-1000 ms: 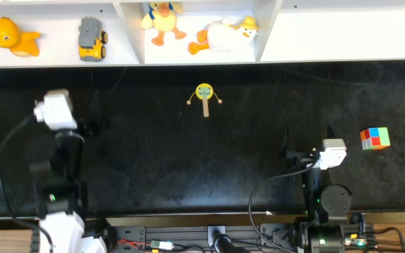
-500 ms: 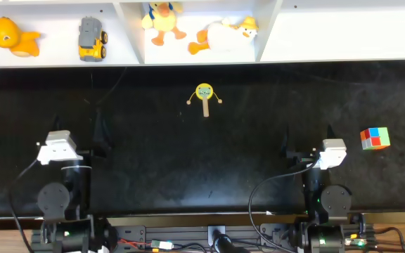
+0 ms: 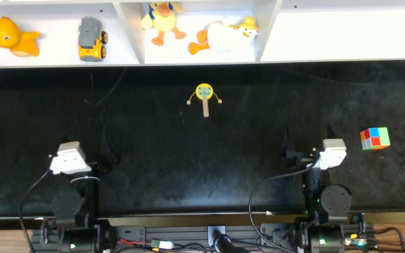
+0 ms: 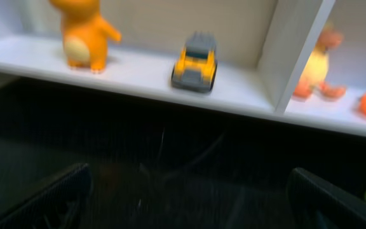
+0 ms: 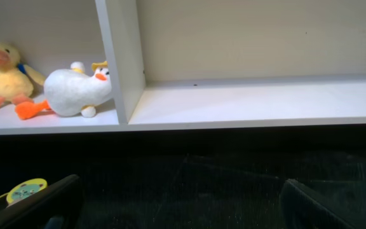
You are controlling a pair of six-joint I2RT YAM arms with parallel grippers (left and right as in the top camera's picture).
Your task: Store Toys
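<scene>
1. My left claw (image 4: 189, 205) is spread wide and holds nothing. It sits low at the 7 o'clock side of the black counter (image 3: 188, 161), close to my base.
2. My right claw (image 5: 183, 207) is also spread wide with nothing between its fingers. It sits at the 5 o'clock side of the counter.
3. A yellow rattle (image 3: 204, 98) on a wooden stick lies flat on the counter near its 12 o'clock edge. It is at about 2 o'clock from my left claw and about 10 o'clock from my right claw, well apart from both.
4. A many-coloured cube (image 3: 375, 138) rests on the counter at 3 o'clock from my right claw. It is near that claw but not touching it, and far across from my left one.
5. A white shelf (image 3: 329, 42) runs along the counter's 12 o'clock edge, split by upright dividers.
6. Its 9 o'clock compartment holds an orange dinosaur-like toy and, just beside it toward 3 o'clock, a yellow and grey truck (image 3: 91, 39).
7. The middle compartment holds a yellow duck (image 3: 162, 20) and a white goose (image 3: 223, 35) lying close together, straight up from the rattle.
</scene>
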